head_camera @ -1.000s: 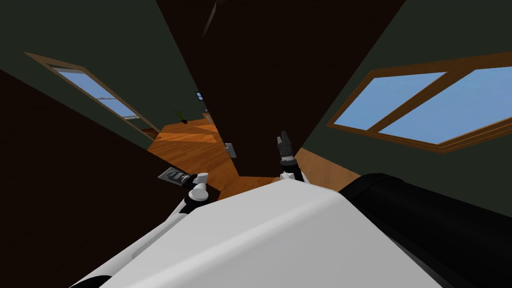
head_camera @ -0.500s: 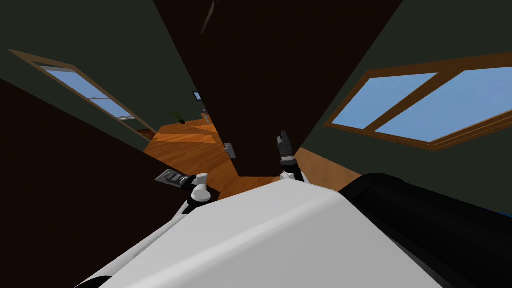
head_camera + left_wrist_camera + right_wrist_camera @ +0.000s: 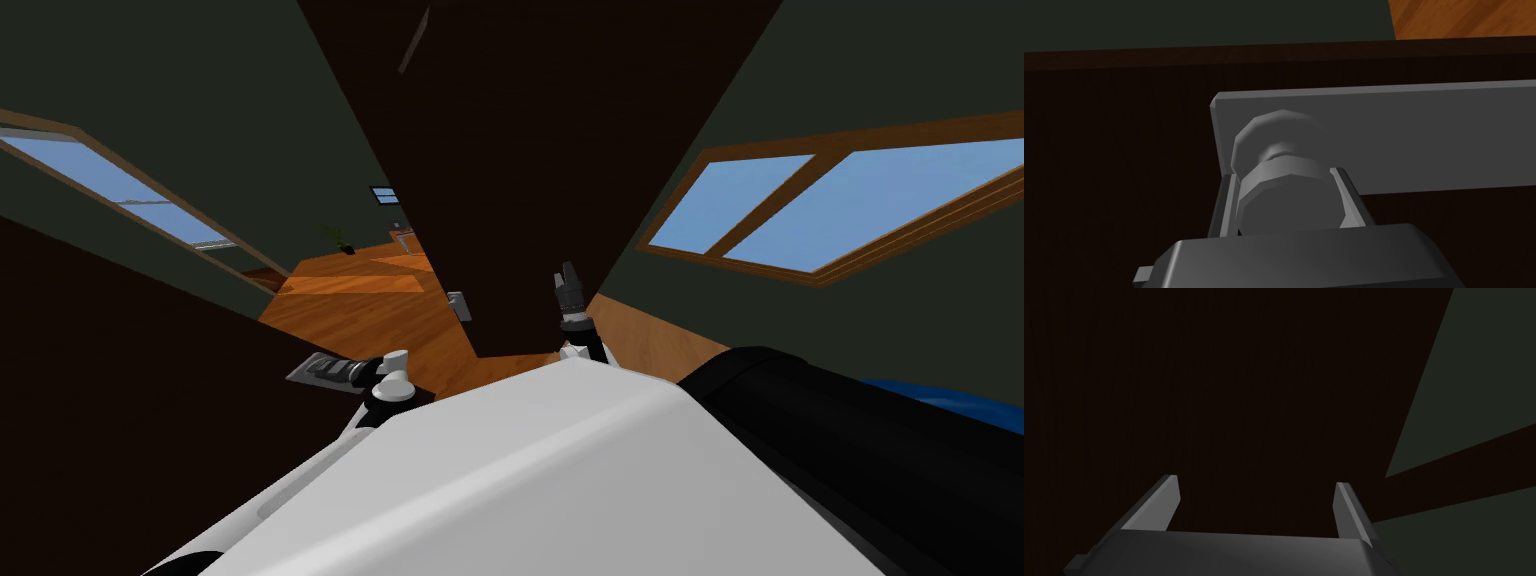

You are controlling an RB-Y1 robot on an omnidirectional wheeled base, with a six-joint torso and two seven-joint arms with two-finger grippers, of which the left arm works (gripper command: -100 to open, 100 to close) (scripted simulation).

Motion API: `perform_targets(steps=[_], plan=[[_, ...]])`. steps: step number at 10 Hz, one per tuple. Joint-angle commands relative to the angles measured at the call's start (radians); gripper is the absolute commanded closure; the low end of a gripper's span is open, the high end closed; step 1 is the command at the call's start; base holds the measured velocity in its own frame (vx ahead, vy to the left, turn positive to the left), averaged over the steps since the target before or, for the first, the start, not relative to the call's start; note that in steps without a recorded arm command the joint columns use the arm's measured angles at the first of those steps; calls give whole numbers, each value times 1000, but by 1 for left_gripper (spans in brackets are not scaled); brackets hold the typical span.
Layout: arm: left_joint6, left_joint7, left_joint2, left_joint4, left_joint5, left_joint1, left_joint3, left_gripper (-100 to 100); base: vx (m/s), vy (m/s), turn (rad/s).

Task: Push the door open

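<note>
**Head view.** The door [image 3: 150, 400], a dark brown slab, runs along our left side. It stands apart from a second dark brown panel [image 3: 520, 150] in the middle, and wood floor [image 3: 370, 310] shows in the gap between them. The left claw [image 3: 335, 369] sits low at a grey plate [image 3: 303, 374] on the door, a placement that suits driving the door by its handle. The right claw [image 3: 568, 272] points at the middle panel, near its face. From this angle we cannot settle whether that panel is a second leaf or fixed.

**Left wrist view.** The claw is clamped on a grey knob [image 3: 1281, 165], one blade on each side. We judge that a push would carry through without slipping.

**Right wrist view.** The fingers [image 3: 1159, 503] stand apart and hold nothing, facing the dark panel. We judge this arm to be in reserve.
</note>
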Motion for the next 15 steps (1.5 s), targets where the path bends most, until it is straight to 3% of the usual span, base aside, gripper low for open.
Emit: perform_targets(steps=[1,2,4,5,6,7,8,9,10,14,15], plan=[[4,-16,-11,-38,4,3,11,100,17,43,-3],[-9,-39,-10,-39,17,0,47,100,34,55,-150],[-15,-50,-10,-40,23,-2,64,100,39,64,-132],[-27,-73,-9,-42,37,-5,99,100,29,68,-192],[-32,-82,-9,-43,42,-6,114,100,44,81,-178],[-20,-79,-18,-53,40,1,108,100,16,36,-17],[-47,-96,-15,-62,54,-1,140,100,19,139,-110],[-61,-104,-13,-66,61,-3,156,100,51,256,-150],[-61,-104,-13,-66,61,-3,156,100,58,173,-49],[-137,-145,-5,-86,97,-11,243,100,47,171,-103],[-144,-149,-4,-88,101,-12,252,100,13,196,-100]])
